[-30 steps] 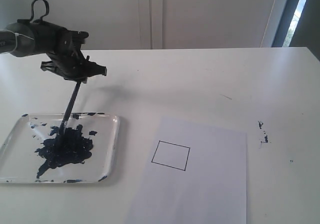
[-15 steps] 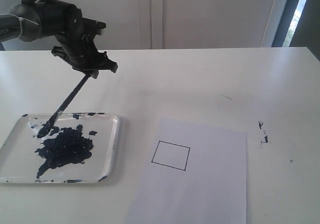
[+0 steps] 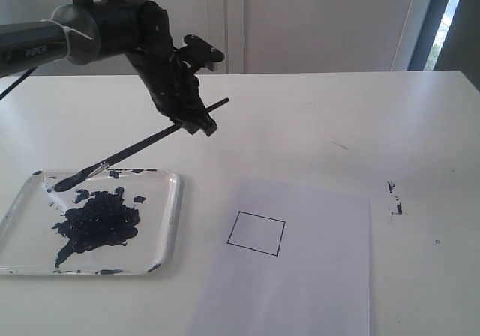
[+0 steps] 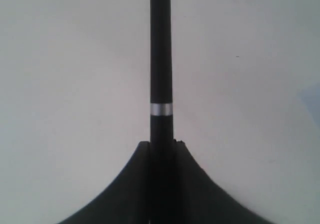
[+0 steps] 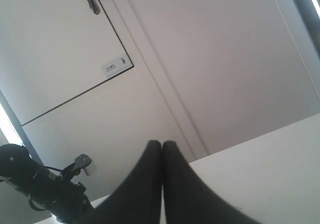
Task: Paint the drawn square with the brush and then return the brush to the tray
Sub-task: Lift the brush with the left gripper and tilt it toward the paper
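Brush (image 3: 139, 147), thin and black-handled with a silver ferrule and dark blue tip, slants down to the far edge of the clear, paint-smeared tray (image 3: 174, 201), pinched near its upper end by the left hand (image 3: 199, 123) on a downward-bent wrist. Beside the tray, the drawn square (image 3: 256, 233) sits unpainted on matte white paper (image 3: 315, 276) on the worktop (image 3: 337, 118); the right hand (image 5: 162, 151) is pressed closed on nothing.

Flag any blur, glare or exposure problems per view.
Exterior view: window strip blown out, drawn square crisp, tray rim glints. Left wrist view: brush soft-edged, left fingers underexposed black. Right wrist view: right fingers silhouetted, background washed pale.
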Available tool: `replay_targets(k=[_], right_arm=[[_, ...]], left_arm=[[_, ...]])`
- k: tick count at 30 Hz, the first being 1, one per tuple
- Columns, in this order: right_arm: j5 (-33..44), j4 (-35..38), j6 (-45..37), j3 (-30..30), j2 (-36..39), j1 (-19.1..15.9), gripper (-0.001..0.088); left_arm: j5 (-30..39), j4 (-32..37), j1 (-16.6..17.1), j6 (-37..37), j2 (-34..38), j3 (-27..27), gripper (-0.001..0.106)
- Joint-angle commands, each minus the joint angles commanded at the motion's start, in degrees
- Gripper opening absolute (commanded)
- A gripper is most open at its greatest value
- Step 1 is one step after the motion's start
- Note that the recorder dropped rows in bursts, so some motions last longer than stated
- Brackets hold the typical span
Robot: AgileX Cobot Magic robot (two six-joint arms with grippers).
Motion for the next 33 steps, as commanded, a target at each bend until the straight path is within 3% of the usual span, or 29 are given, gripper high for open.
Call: replay_targets(k=[3,10,15,18,23,29,33], right_arm=[[0.0,0.0,0.0,0.0,0.0,0.0,0.0],[0.0,0.0,0.0,0.0,0.0,0.0,0.0],[0.0,0.0,0.0,0.0,0.0,0.0,0.0],[0.0,0.0,0.0,0.0,0.0,0.0,0.0],[0.33,0.0,0.0,0.0,0.0,0.0,0.0],[0.72,0.0,0.0,0.0,0.0,0.0,0.0],[1.22,0.0,0.0,0.0,0.0,0.0,0.0]], left_arm=[[1.94,-2.37,-1.85,7.9,0.0,0.0,0.0],[1.33,-4.97,-6.23,10.79,0.0,0.41,0.0],[-1.81,-5.25,-8.24,12.06,-0.1,4.58,0.0],[-5.41,-4.87,-9.23,12.97,-0.22,8.43,0.0],[-16.92,-4.87,-10.37,15.19,-1.26,15.11,0.0],[-23.69,-5.31,-10.59,17.02,-2.28,19.2,0.0],[-25.9,-9.33,-9.71,19.17,-3.17,21.19,0.0]])
